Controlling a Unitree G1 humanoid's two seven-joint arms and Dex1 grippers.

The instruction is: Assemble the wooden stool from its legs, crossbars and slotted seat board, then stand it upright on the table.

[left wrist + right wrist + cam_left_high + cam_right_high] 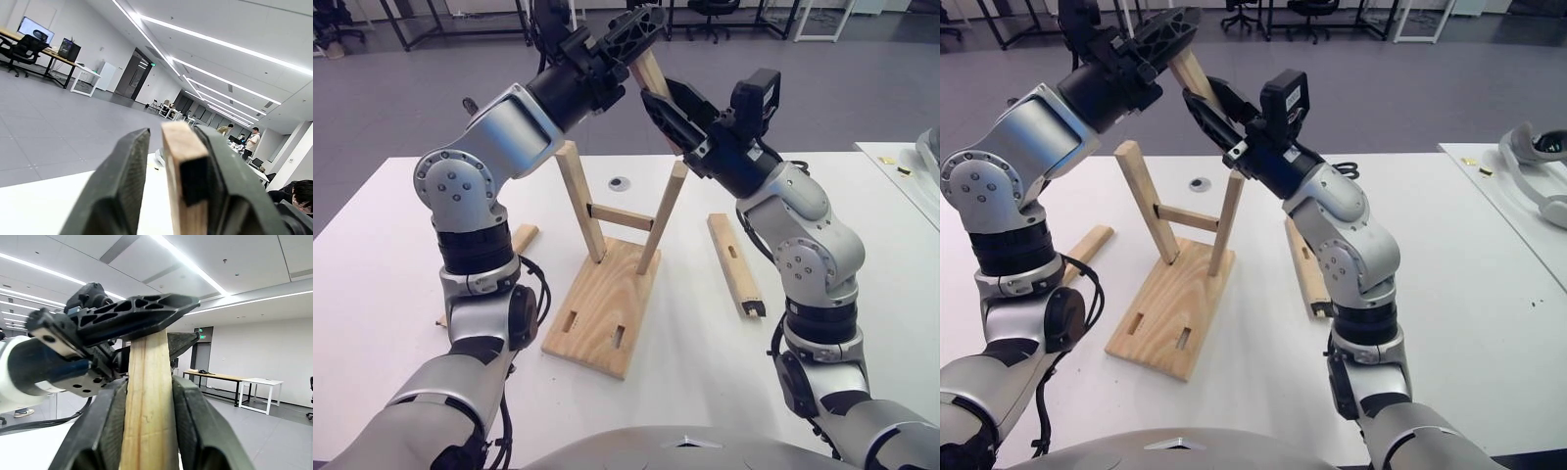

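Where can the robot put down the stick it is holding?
Bare table lies right of the loose leg, with a narrower strip between it and the seat board. It is crowded above the board, where left gripper and right gripper meet at the held crossbar over the standing legs.

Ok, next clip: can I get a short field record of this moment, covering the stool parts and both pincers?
seat board: flat on the table, two near slots bare
standing legs: two, in the far slots, splaying apart toward the top
crossbar: joins the standing legs
held crossbar: raised above the board, between both pincers
right pincer: shut on the held crossbar
left pincer: open around the held crossbar's end, gap at one pad
spare leg: lying right of the board
wood piece: partly behind the left arm
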